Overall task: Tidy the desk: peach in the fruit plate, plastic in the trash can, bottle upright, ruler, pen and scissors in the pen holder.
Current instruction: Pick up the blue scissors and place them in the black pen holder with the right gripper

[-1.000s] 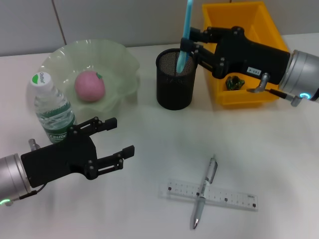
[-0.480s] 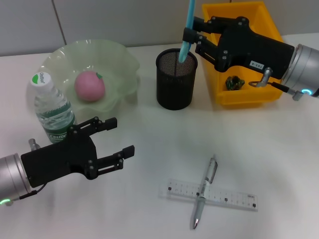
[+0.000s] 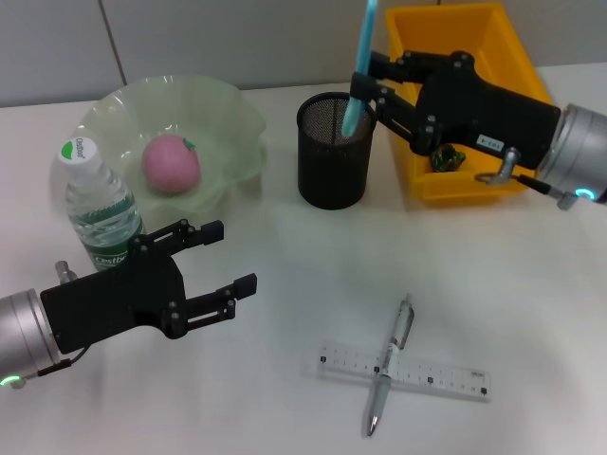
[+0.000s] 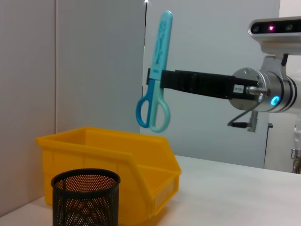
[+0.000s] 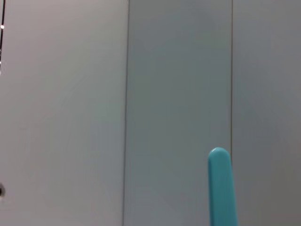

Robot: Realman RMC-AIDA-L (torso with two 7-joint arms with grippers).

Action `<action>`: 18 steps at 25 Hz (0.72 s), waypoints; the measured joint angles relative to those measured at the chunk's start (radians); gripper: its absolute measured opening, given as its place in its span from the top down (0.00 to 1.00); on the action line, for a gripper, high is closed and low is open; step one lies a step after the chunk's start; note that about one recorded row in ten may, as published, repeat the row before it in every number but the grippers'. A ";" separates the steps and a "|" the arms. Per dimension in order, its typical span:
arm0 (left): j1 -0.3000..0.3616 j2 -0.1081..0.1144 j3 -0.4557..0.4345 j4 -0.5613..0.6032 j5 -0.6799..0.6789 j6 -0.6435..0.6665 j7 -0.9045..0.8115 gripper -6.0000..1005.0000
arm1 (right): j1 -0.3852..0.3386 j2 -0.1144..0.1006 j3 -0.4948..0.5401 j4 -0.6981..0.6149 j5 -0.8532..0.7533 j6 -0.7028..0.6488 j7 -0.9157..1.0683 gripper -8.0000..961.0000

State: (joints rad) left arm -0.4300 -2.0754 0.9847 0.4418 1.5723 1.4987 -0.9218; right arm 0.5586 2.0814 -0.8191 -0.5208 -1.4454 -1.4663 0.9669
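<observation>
at the top centre, the right end effector (image 3: 372, 87) grips the light blue plastic scissors (image 3: 359, 59) handles-down above the black mesh pen holder (image 3: 334, 163); released off-centre, the handles could catch its rim, while the left end effector (image 3: 213, 265) idles wide open at the lower left.

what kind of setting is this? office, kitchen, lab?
Likely a lab desk mock-up: a plain white table against bare grey panel walls, staged with a mesh pen holder, a ruler and a yellow bin, and worked by two robot arms.

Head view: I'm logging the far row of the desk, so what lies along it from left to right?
Pale green wavy fruit plate holding the pink peach → black mesh pen holder → yellow plastic bin.
</observation>
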 joint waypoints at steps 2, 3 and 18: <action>0.000 0.000 0.001 0.000 0.000 0.000 0.000 0.22 | -0.011 0.000 0.000 0.004 -0.002 -0.006 0.000 0.75; 0.000 0.000 0.001 0.000 0.000 -0.001 -0.001 0.22 | -0.016 0.000 0.000 0.009 -0.004 -0.008 0.000 0.75; 0.000 0.000 0.001 0.000 0.000 -0.003 -0.003 0.22 | -0.049 -0.002 -0.011 0.069 -0.013 -0.011 0.005 0.75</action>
State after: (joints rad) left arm -0.4295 -2.0754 0.9858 0.4418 1.5723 1.4956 -0.9248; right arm 0.5092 2.0797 -0.8299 -0.4520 -1.4582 -1.4774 0.9720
